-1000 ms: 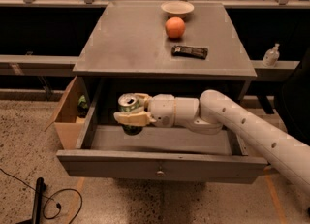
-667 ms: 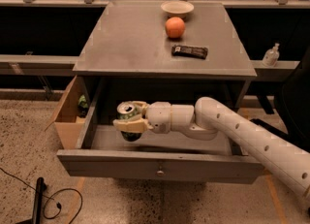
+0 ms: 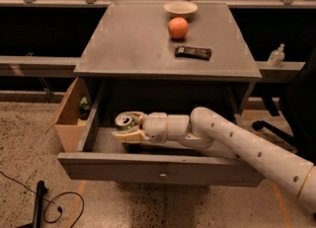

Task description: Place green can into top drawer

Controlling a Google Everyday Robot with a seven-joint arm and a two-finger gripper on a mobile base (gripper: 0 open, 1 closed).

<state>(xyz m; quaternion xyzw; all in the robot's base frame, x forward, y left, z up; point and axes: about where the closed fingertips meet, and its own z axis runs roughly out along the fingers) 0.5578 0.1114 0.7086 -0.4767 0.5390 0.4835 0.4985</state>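
The top drawer (image 3: 158, 168) is pulled open, grey with a small round knob on its front panel. My gripper (image 3: 129, 128) reaches in from the right, inside the drawer's left half, and is opening around the green can (image 3: 124, 121). The can stands upright with its silver pull-tab top showing, low inside the drawer. Its middle is hidden behind the near finger. I cannot tell whether it rests on the drawer floor.
On the cabinet top (image 3: 128, 44) sit an orange (image 3: 178, 27), a pale bowl (image 3: 180, 9) and a dark bar (image 3: 193, 52). A tan plywood box (image 3: 69, 116) stands left of the drawer, with a dark green object (image 3: 84, 104) in it. A cable lies on the floor (image 3: 54, 205).
The gripper has carried the can further left and lower into the open drawer. The drawer and the things on the cabinet top have not moved.
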